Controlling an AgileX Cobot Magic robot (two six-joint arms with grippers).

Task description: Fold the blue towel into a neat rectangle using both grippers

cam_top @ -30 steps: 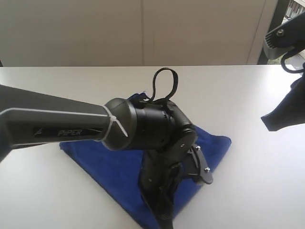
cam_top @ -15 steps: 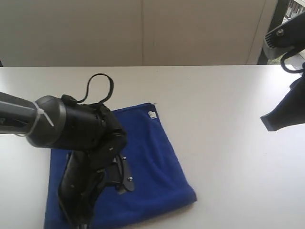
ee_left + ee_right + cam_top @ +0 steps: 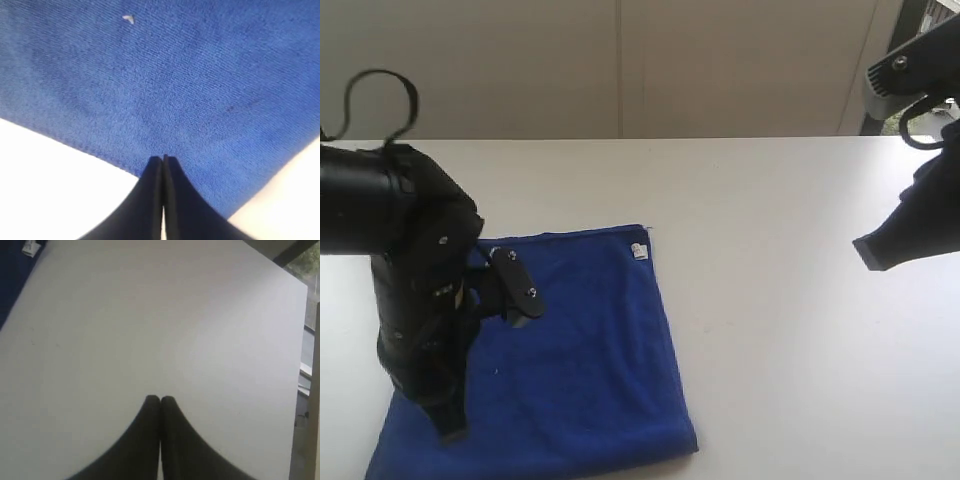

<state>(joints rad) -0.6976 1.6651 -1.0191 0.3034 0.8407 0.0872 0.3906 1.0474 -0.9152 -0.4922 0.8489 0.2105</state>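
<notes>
Towel status from my end: blue towel (image 3: 580, 350) lies spread flat on the white table (image 3: 790, 350), lower left of centre in the exterior view, outline roughly square. White tag (image 3: 640, 250) sits at its far right corner.

Left gripper (image 3: 450, 428) is down over the towel's left part, close to the near left corner. The bulky black left arm (image 3: 410, 260) above it hides a strip of the cloth. On the left wrist view I see its fingers (image 3: 150, 200) pressed together, with the tips a little way above the table, just inside a towel corner with bare table on either side. I can't tell whether any cloth is pinched between them. One pale speck (image 3: 128, 19) shows on the nap further in.

Right gripper (image 3: 872, 252) hangs in the air at the right side, over bare table and well apart from the towel. Right wrist view shows its fingers (image 3: 145, 440) closed against each other, gripping nothing. The tagged towel corner shows well away from the tips in that view
</notes>
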